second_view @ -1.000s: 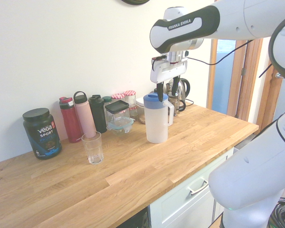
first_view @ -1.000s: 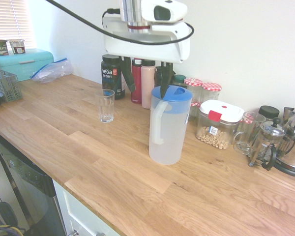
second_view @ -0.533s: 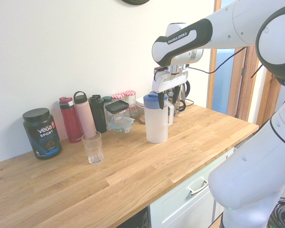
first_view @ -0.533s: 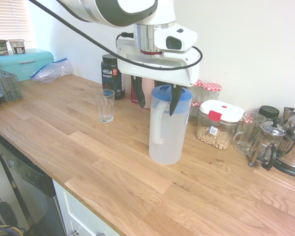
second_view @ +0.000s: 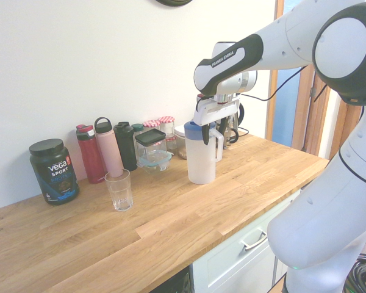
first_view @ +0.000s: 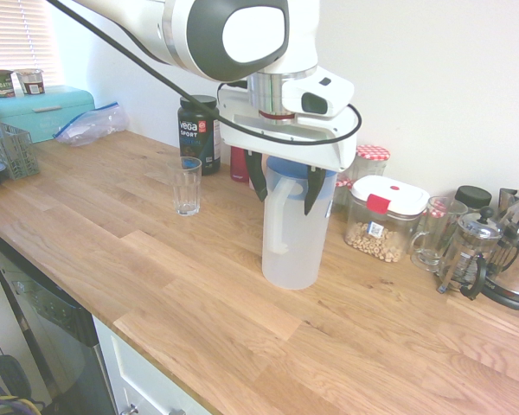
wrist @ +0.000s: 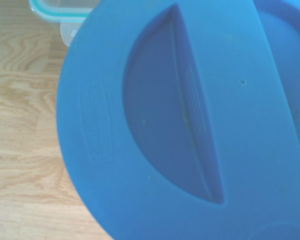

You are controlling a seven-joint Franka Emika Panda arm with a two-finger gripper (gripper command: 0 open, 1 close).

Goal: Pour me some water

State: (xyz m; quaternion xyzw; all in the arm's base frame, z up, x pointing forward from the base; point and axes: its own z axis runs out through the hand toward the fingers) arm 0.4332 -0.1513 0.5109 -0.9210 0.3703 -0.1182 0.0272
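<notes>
The jug (first_view: 294, 226) with the water stands upright in the middle of the counter (first_view: 199, 320), well back from the front edge, with bare wood around it toward that edge. The end effector (first_view: 285, 181) hangs over the jug's blue lid (wrist: 190, 120), its 2 fingers (first_view: 258, 177) spread and reaching down on either side of the rim; whether they touch it I cannot tell. 1 empty glass (first_view: 187, 185) stands apart from the jug, on its handle side. Along the wall stand 1 black tub (second_view: 53, 170), 3 bottles (second_view: 107, 148), 2 jars with checked lids (second_view: 159, 126), 1 box of chickpeas (first_view: 382, 217) and 1 French press (first_view: 470, 249).
</notes>
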